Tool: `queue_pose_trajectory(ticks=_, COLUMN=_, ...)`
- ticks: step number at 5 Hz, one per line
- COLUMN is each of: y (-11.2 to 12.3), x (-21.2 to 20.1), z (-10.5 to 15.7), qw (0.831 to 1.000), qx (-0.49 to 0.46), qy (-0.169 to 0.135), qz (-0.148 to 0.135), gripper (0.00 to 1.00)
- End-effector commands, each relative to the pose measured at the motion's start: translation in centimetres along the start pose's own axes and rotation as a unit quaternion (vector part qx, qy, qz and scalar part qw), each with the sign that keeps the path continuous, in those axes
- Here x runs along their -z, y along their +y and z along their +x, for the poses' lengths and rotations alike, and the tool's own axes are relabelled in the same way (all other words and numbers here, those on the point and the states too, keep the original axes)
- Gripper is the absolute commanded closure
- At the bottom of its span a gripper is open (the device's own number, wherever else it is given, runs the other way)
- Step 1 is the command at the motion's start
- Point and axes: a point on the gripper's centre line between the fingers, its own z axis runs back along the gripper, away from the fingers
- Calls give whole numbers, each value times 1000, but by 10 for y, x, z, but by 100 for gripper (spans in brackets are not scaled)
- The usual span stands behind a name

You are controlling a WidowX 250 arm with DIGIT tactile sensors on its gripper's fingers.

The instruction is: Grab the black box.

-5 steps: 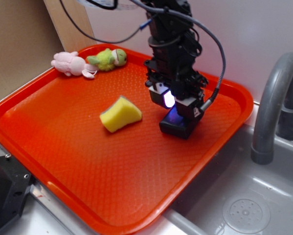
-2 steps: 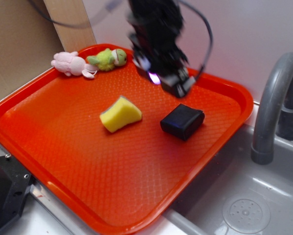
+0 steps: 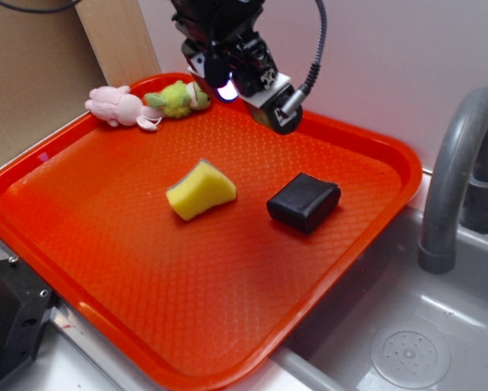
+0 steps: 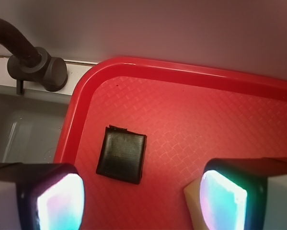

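A red-orange tray [image 3: 105,269] w/ a textured floor is being shown beside a grey sink [image 3: 439,342]. The claw [image 3: 242,80] is being held up in the air above the tray's far side, released, w/ its two pads [image 4: 57,203] spread wide apart and nothing gripped betw. them; a pale glow is being cast on the pads' inner faces in the wrist view.

The black box [image 3: 304,201] is lying flat on the tray floor, below the claw and off toward the sink side, apart from it, not being touched. In the wrist view the box [image 4: 121,154] is being seen betw. the two pads but closer to the left one, near the tray's raised rim.

A yellow sponge wedge [image 3: 200,190] is lying below the claw on the other side, near the box but not touching it; only its pale corner is being glimpsed behind one pad in the wrist view. A pink plush toy [image 3: 116,107] and a green plush toy [image 3: 178,98] are lying together at the tray's far corner, the green one just beside the claw in the exterior view. A grey faucet [image 3: 455,171] is being seen arching over the sink, well away from the claw.
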Motion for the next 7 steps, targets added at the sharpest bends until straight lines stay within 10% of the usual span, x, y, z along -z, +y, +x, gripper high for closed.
queue_pose_trajectory(ticks=1, y=1, x=-15, z=4, qw=1000, qx=-2, qy=-26, qz=-7, gripper=0)
queue_pose_trajectory(ticks=7, y=-24, x=92, z=17, qw=991, qx=-28, qy=124, qz=48, gripper=0)
